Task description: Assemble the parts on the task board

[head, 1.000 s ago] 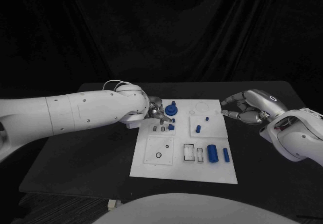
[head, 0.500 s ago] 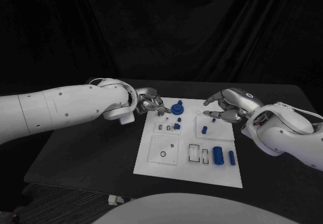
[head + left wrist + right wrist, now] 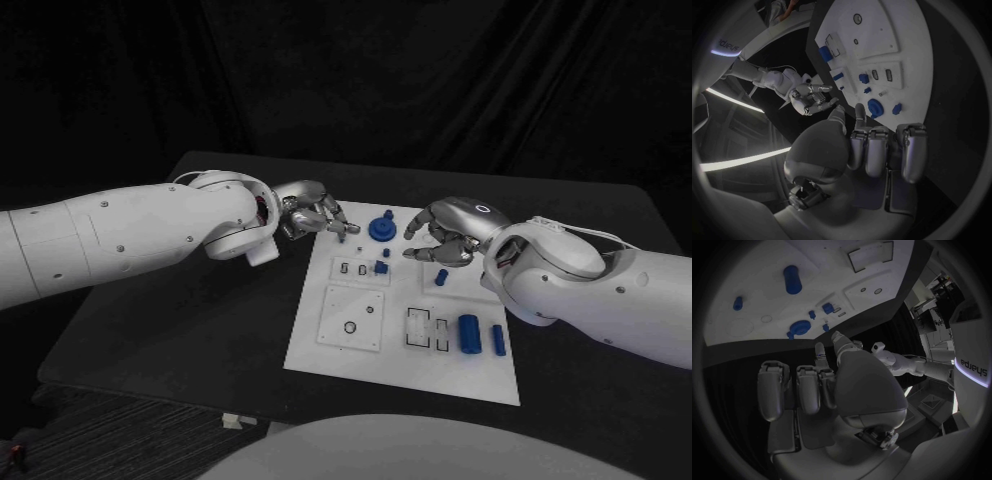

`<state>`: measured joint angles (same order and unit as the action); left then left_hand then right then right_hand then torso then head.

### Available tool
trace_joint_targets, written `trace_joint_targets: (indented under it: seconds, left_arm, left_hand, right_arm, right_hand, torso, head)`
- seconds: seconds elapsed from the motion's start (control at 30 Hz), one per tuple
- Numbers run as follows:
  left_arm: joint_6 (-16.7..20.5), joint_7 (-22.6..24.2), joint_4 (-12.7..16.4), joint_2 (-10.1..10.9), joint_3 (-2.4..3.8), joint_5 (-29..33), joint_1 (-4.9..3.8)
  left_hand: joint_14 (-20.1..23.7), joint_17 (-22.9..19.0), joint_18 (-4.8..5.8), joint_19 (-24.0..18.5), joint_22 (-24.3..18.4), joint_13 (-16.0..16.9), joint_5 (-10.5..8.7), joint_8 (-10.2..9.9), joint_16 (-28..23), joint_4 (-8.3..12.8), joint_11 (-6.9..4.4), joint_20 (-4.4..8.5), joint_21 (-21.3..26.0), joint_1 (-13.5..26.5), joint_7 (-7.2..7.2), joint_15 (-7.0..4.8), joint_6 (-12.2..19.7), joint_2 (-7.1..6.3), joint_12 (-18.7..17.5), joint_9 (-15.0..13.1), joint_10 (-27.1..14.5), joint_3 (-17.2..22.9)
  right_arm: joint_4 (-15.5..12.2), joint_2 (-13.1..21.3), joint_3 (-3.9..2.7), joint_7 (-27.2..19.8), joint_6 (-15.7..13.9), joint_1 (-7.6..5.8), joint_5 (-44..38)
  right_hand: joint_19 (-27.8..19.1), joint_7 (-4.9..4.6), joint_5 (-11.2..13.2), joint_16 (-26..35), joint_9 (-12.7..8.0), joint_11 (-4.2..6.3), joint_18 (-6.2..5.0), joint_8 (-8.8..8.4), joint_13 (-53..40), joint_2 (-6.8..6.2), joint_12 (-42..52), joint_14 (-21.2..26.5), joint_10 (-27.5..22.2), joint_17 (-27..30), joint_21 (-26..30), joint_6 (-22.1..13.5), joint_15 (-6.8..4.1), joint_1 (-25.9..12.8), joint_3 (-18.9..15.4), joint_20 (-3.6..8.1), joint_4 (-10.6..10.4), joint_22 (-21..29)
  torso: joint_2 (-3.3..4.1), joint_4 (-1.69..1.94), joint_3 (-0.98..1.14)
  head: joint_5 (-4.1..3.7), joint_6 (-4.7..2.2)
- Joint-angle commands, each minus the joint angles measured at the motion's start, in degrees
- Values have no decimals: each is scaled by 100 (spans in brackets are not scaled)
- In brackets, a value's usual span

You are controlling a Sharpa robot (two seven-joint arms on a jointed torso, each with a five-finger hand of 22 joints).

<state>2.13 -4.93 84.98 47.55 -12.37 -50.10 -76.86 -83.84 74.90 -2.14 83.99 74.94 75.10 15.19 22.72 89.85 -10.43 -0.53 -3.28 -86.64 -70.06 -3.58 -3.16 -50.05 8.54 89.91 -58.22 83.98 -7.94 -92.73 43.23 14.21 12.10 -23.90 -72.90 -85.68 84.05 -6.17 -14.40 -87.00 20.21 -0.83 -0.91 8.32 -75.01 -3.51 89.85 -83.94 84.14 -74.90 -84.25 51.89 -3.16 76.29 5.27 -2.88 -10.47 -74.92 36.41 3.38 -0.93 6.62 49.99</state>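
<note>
blue round part (image 3: 381,230) at task board (image 3: 335,352) far edge; we flank it, left hand (image 3: 309,217) and right hand (image 3: 440,236) loosely curled, holding nothing, advising a slow, centred pinch.

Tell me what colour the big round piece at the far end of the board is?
Blue. The round part stands on the white task board, clearest in the head view.

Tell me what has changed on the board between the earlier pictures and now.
The right hand moved from beside the board in over its far part, near the round blue part. The left hand drew back a little, still over the board at its far left corner. Neither hand holds anything. The parts stayed put.
</note>
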Motion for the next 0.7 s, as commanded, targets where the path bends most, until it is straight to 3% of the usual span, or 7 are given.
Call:
trace_joint_targets:
  seconds: [0.03, 0.2, 0.43, 0.5, 0.7]
  left_arm:
    - [167, 345, -17, -14, 5, 95, -5]
    - [176, 328, -29, -5, 5, 96, 2]
    - [197, 253, 2, 39, 4, 96, 7]
    - [188, 234, 4, 41, 4, 96, 7]
    - [179, 208, -4, 28, 4, 96, 10]
  left_hand:
    - [-616, 1510, 46, 51, 979, 1490, 47, -35, 15, -4, 36, -44, -3, -68, -2, 44, 60, -10, 9, 3, 602, 30]
    - [-616, 1510, 43, 39, 972, 1490, 93, -69, 15, -38, 47, -51, 5, -77, -17, 52, 73, 10, 9, 1, 602, 35]
    - [-616, 1510, 33, 7, 945, 1490, 91, -91, 15, -98, 57, -59, 26, -48, -26, 62, 67, 32, 9, -2, 602, 25]
    - [-616, 1510, 33, 2, 945, 1490, 46, -117, 15, -206, 68, -71, 31, 17, -39, 74, 50, 44, 9, -9, 602, -12]
    - [-616, 1510, 30, -7, 943, 1490, -19, -145, 15, -339, 80, -84, 40, 81, -49, 85, 27, 46, 9, -26, 602, -66]
  right_arm:
    - [43, -70, -5, 488, 324, 45, -280]
    - [99, -198, -5, 675, 442, 84, -337]
    - [190, -338, -6, 832, 587, 145, -440]
    - [208, -363, -6, 849, 607, 165, -450]
    - [268, -424, -6, 858, 650, 212, -463]
  right_hand:
    - [353, -1, 49, 33, 119, -8, -55, 33, -1499, 7, 15, -497, 586, -925, -18, -77, 18, -77, -29, -34, 26, -1318]
    - [356, -8, 111, 39, 261, -27, -53, 34, -1499, 7, 15, -494, 586, -903, -27, -171, 28, -142, -55, -37, 31, -1320]
    - [359, -21, 149, 45, 317, -65, -50, 28, -1499, 20, 15, -492, 586, -887, -35, -204, 55, -186, -64, -53, 23, -1322]
    - [361, -30, 146, 42, 328, -64, -49, 17, -1499, 25, 15, -493, 586, -890, -40, -227, 60, -187, -62, -58, 29, -1324]
    - [358, -55, -20, 39, 400, -88, -51, -35, -1499, 54, 15, -491, 586, -881, -37, -315, 83, -175, -31, -84, 85, -1321]
  torso:
    - [57, 90, -77]
    - [87, 152, -120]
    - [93, 172, -128]
    - [87, 184, -128]
    - [74, 159, -126]
  head:
    - [-5, 1]
    - [-37, 1]
    - [-69, 1]
    - [-80, 1]
    - [-114, 1]
